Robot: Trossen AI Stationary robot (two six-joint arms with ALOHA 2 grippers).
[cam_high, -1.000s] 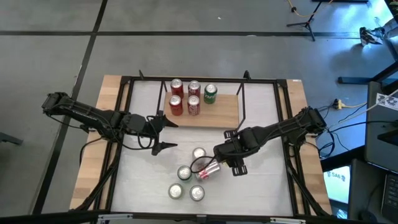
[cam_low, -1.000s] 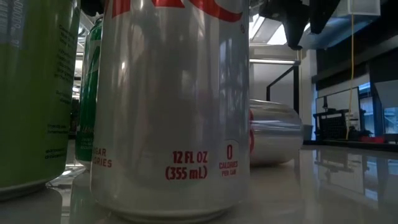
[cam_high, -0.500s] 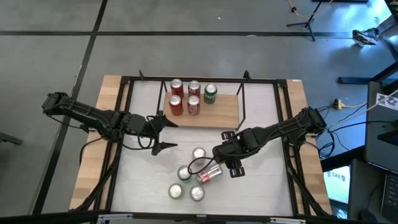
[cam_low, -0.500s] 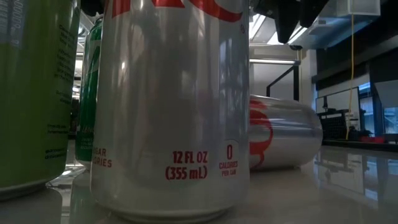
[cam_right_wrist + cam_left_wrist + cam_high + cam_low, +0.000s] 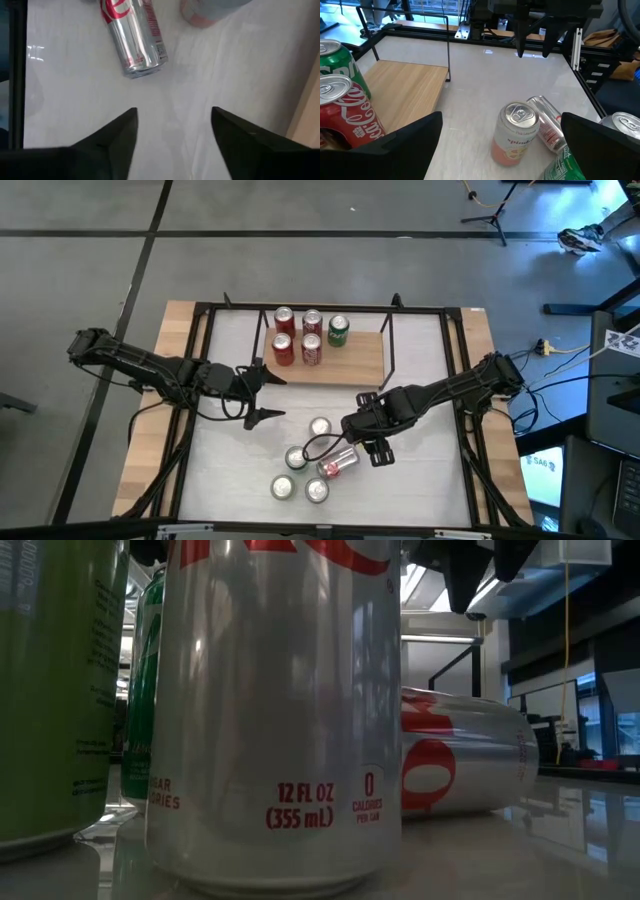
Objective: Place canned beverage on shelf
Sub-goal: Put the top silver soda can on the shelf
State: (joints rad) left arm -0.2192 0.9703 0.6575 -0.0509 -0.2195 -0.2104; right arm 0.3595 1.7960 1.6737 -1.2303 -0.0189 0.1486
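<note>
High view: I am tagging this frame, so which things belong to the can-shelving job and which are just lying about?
Part of the job:
- shelf, already holding five cans
- tipped silver can lying on the table
- four upright cans near it
- right gripper, fingers open over the tipped can
- left gripper, open, waiting

Just lying about:
- cables on the floor
- stand beyond the table

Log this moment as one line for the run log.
shelf: five cans | tipped silver can: on its side on table, ungripped | right gripper: open above it | left gripper: open, near shelf
</note>
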